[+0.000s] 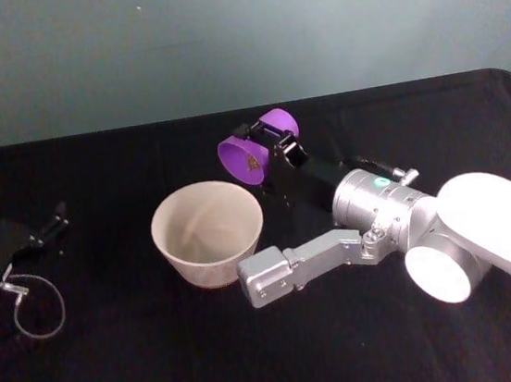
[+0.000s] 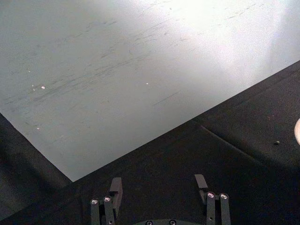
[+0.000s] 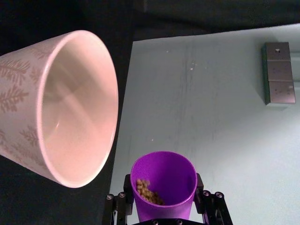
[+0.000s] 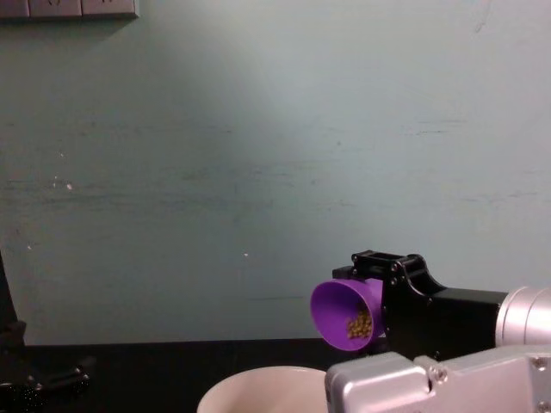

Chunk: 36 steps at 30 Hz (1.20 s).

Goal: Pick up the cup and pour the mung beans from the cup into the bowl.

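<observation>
My right gripper [image 1: 273, 147] is shut on the purple cup [image 1: 255, 152] and holds it in the air, tipped on its side with its mouth toward the bowl [image 1: 207, 231]. Mung beans [image 3: 147, 191] lie inside the cup [image 3: 164, 183] near its rim, also visible as mung beans [image 4: 359, 324] in the cup [image 4: 344, 314] from the chest view. The off-white bowl [image 3: 65, 105] stands on the black table just left of and below the cup's mouth; its inside looks bare. My left gripper [image 2: 159, 190] rests open at the table's far left, holding nothing.
A black cloth covers the table [image 1: 117, 357]. A grey cable loop [image 1: 37, 306] lies by the left arm. The right arm's silver links [image 1: 337, 246] reach across in front of the bowl. A pale wall [image 4: 215, 172] stands behind.
</observation>
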Tool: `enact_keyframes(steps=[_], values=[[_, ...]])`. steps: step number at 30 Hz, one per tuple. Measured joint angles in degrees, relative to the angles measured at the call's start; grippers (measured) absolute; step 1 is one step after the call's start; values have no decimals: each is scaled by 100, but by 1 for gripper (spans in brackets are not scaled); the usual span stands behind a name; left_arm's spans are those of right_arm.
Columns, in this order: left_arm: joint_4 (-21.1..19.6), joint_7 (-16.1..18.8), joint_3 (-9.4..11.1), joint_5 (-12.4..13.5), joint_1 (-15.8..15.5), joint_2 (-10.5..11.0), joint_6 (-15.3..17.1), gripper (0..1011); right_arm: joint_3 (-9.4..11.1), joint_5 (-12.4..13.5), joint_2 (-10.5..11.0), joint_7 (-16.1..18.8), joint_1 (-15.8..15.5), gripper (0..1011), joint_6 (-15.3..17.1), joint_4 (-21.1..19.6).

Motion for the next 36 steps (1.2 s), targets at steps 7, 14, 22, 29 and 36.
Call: enact_keyframes(steps=[7,14,22,29,36], values=[[0,0,0,0,0,0,0,1000,-72,-374,10,-24,25,735,-52,25],[0,0,0,0,0,0,0,1000,-120,-676,12,-58,32,735,-118,34],[0,0,0,0,0,0,0,1000,-126,-886,0,-52,11,735,-172,35],[0,0,0,0,0,0,0,1000,-147,-998,2,-50,8,735,-188,33],[0,0,0,0,0,0,0,1000,-211,-1156,18,-54,22,735,-190,36]])
